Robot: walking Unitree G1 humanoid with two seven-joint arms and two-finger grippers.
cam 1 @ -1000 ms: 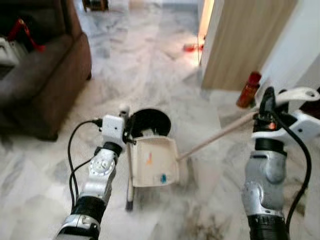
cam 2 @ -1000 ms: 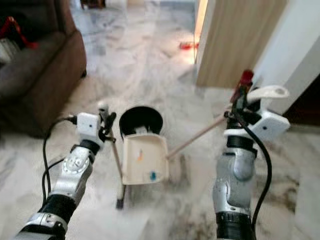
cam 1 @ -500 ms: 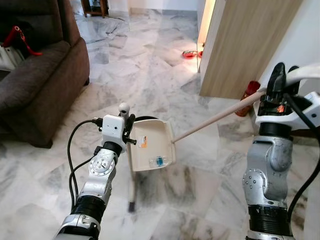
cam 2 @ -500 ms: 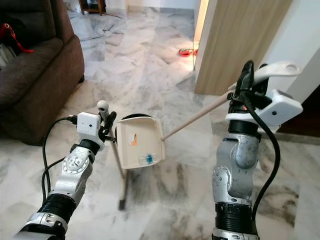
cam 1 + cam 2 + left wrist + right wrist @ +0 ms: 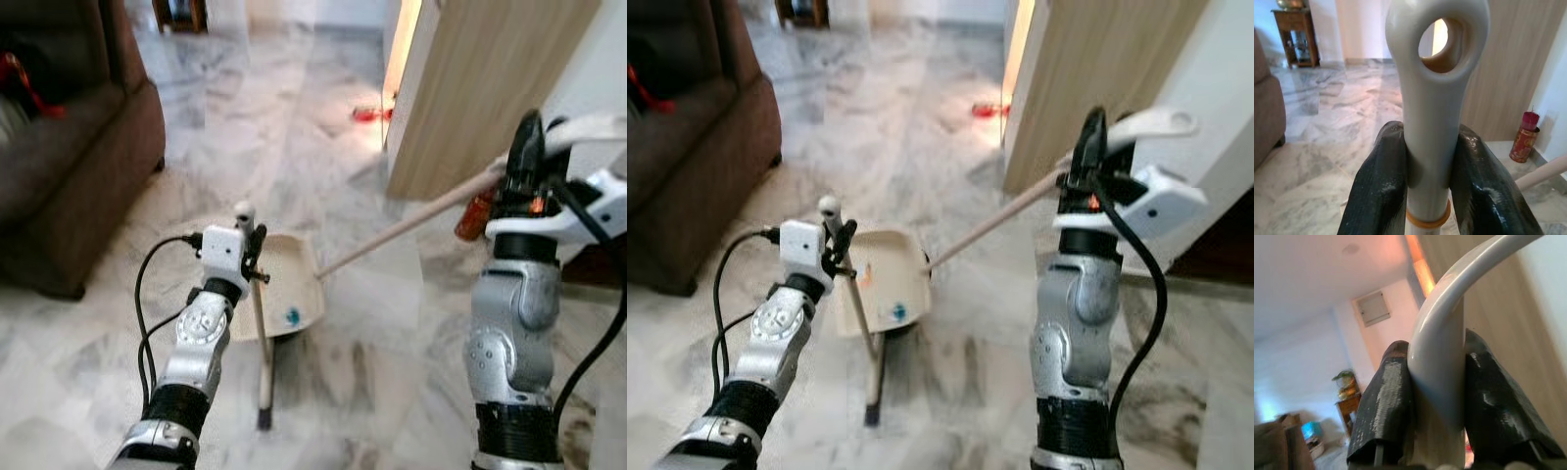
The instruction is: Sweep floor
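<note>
Both grippers are clenched on handles: the left gripper [image 5: 1428,181] on the broom [image 5: 261,343], the right gripper [image 5: 1435,396] on the dustpan [image 5: 286,294]. Since half a second ago the dustpan has shifted to the left, debris [image 5: 291,315] still inside, suggesting another pass.

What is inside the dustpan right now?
Inside the dustpan lie a small blue scrap and an orange fleck. The broom handle and left gripper cover its near edge.

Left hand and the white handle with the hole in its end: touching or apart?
Touching. The left wrist view shows the left hand with both black fingers pressed against the white handle, no gap on either side.
</note>
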